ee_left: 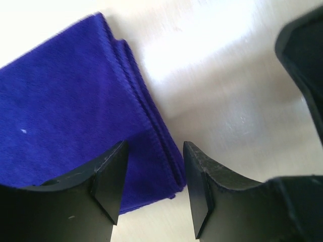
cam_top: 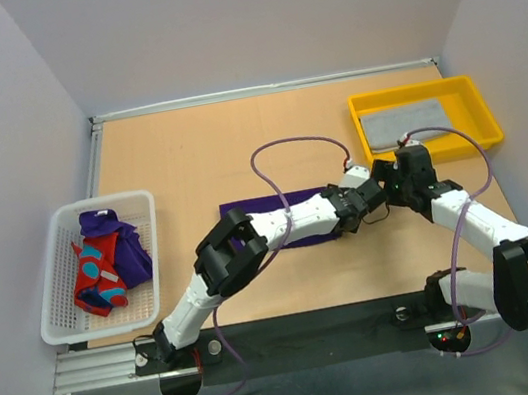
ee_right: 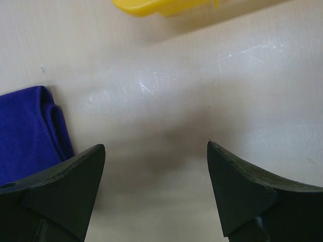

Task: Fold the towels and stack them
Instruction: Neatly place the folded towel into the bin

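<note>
A deep purple towel (cam_top: 246, 209) lies folded flat on the table, with the left arm stretched across it. My left gripper (ee_left: 154, 151) hovers over the towel's right end, jaws open, and the layered corner (ee_left: 169, 171) lies below the gap without either finger touching it. My right gripper (ee_right: 156, 151) stands wide open just right of that end, with only bare table between its fingers. In the top view the two grippers (cam_top: 366, 199) (cam_top: 396, 184) nearly meet. A grey towel (cam_top: 403, 120) lies in the yellow tray. A red towel (cam_top: 100, 276) and another purple one (cam_top: 113, 233) sit bunched in the basket.
The yellow tray (cam_top: 418, 88) stands at the back right, close behind the right gripper, and its edge (ee_right: 161, 6) shows in the right wrist view. The white mesh basket (cam_top: 72, 321) sits at the left edge. Walls enclose the table on three sides.
</note>
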You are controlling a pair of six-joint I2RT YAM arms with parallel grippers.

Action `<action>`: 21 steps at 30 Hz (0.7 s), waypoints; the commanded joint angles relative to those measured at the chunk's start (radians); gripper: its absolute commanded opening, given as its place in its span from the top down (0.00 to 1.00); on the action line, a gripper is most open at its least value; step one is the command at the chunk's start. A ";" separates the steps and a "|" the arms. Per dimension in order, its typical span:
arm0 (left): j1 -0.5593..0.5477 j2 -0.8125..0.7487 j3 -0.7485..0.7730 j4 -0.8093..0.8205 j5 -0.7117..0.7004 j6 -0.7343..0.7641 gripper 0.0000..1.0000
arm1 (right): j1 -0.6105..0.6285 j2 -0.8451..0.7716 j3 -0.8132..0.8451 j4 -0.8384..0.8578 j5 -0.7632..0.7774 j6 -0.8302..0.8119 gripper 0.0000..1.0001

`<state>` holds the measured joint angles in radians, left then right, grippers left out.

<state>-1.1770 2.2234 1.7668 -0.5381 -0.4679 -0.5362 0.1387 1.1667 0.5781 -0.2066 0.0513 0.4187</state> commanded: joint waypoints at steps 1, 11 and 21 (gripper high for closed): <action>-0.039 0.010 0.000 -0.016 -0.034 -0.021 0.42 | 0.001 -0.004 -0.006 0.029 -0.005 0.008 0.13; -0.046 0.006 -0.087 -0.002 -0.029 -0.059 0.63 | 0.002 0.008 -0.015 0.041 -0.088 0.006 0.13; -0.036 -0.151 -0.194 0.085 0.003 -0.031 0.99 | 0.001 0.079 -0.004 0.091 -0.283 0.101 0.13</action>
<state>-1.2156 2.1674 1.6234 -0.4469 -0.5014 -0.5755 0.1379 1.2114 0.5732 -0.1860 -0.1307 0.4587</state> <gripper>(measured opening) 0.132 0.866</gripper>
